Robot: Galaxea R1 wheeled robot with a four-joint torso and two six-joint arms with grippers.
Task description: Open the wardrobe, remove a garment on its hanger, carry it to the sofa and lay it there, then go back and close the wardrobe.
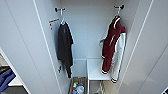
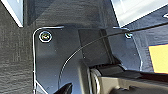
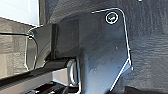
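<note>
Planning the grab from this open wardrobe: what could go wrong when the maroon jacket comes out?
The hanger hooks over a black peg high up, so pulling straight out might snag it. The maroon jacket hangs close beside the white shelf and could catch its edge. The black T-shirt hangs apart, so mixing them up seems unlikely.

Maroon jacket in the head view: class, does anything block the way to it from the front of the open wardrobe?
Nothing visible does. The wardrobe doors stand open, and the maroon jacket hangs on its white hanger from a black peg on the right. The black T-shirt hangs apart on the left; a white shelf sits beside the jacket's lower part.
</note>
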